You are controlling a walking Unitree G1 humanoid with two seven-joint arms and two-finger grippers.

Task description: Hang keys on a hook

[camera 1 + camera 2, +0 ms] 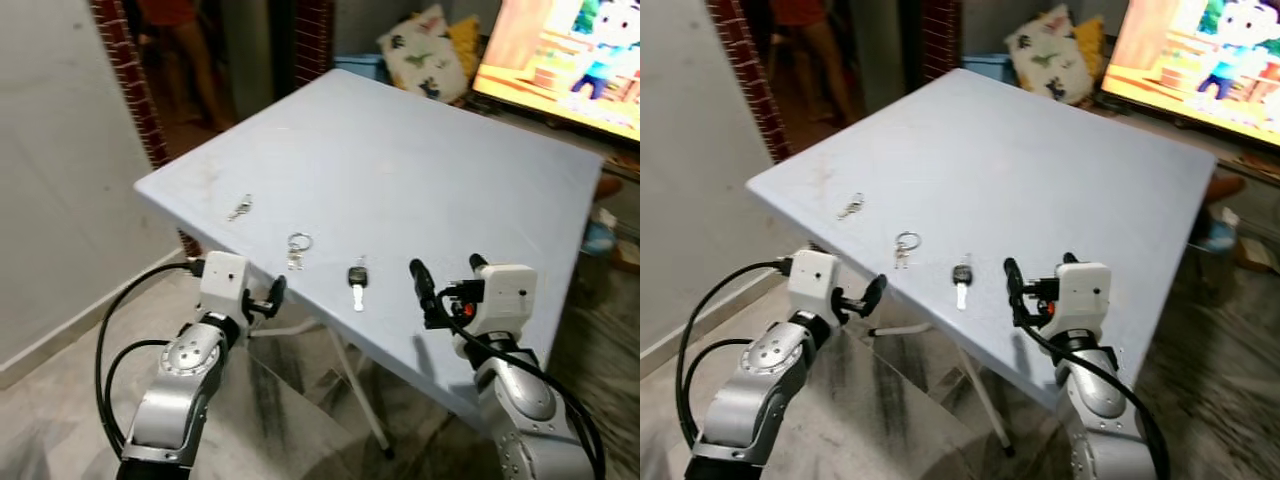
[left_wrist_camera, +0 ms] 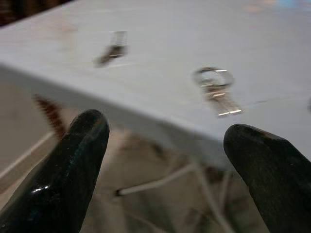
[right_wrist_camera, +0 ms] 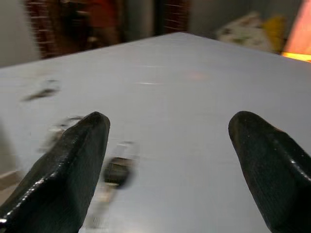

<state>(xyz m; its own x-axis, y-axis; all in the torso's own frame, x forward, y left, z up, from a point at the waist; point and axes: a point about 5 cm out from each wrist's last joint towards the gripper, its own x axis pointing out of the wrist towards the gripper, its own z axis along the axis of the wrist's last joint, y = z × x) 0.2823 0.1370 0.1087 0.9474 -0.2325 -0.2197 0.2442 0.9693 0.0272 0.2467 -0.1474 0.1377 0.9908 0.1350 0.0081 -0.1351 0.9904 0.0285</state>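
Note:
Three sets of keys lie near the front edge of a pale blue table [image 1: 420, 160]: a small bunch [image 1: 240, 208] on the left, a ring with keys [image 1: 298, 247] in the middle, and a black-headed key [image 1: 357, 283] to its right. My left gripper [image 1: 272, 297] is open, just above and in front of the table edge. In the left wrist view the ring with keys [image 2: 215, 85] lies ahead, between its fingers [image 2: 77, 160]. My right gripper [image 1: 448, 272] is open over the table's front edge, right of the black-headed key [image 3: 118, 170].
Thin white table legs [image 1: 350, 380] cross under the table. A brick pillar [image 1: 130, 80] and a white wall stand to the left, with a person's legs [image 1: 185, 50] in the doorway behind. Cushions [image 1: 425, 50] and a lit screen [image 1: 570, 50] are at the back right.

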